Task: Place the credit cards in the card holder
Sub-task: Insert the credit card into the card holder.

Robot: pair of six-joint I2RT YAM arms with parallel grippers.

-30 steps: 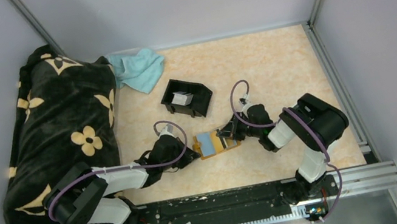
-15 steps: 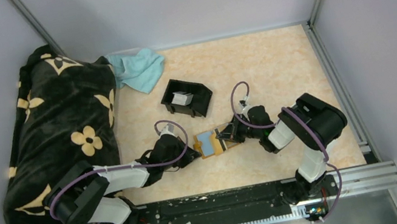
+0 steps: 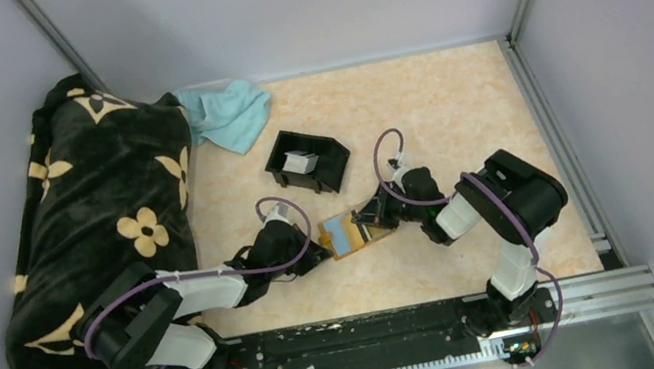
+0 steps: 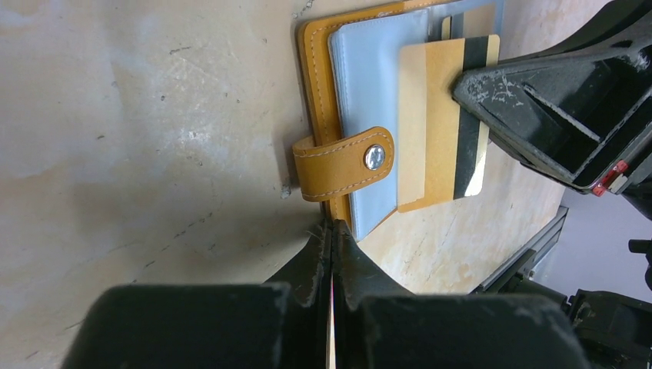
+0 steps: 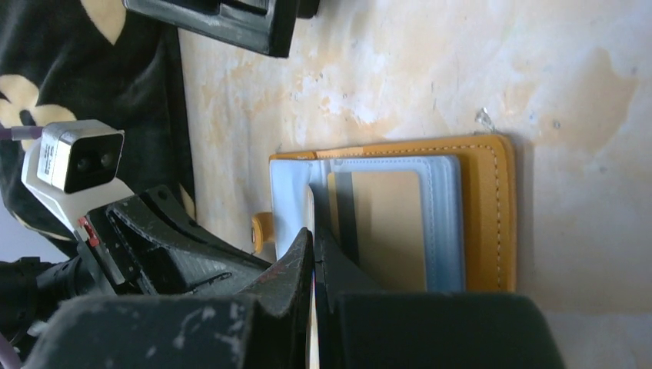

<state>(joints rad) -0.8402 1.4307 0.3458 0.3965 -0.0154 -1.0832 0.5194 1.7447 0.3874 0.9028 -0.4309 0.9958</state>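
The orange card holder (image 3: 345, 238) lies open on the table between my grippers, pale blue sleeves up. In the left wrist view its tab with a snap (image 4: 346, 163) folds over the sleeve (image 4: 369, 84). My left gripper (image 4: 333, 224) is shut on the holder's near edge (image 4: 317, 77). My right gripper (image 5: 314, 232) is shut on a tan credit card with a black stripe (image 4: 440, 123). The card is tilted up over the sleeve (image 5: 442, 223); I cannot tell whether it is inside a slot. Another pale card (image 3: 301, 161) sits in the black tray.
The black open-topped tray (image 3: 332, 165) stands just behind the holder. A teal cloth (image 3: 229, 112) lies at the back left. A black flowered blanket (image 3: 97, 225) covers the left side. Metal frame rails run along the right and near edges.
My right gripper has moved a little left and back with the card. My left gripper has held its place on the holder's edge.
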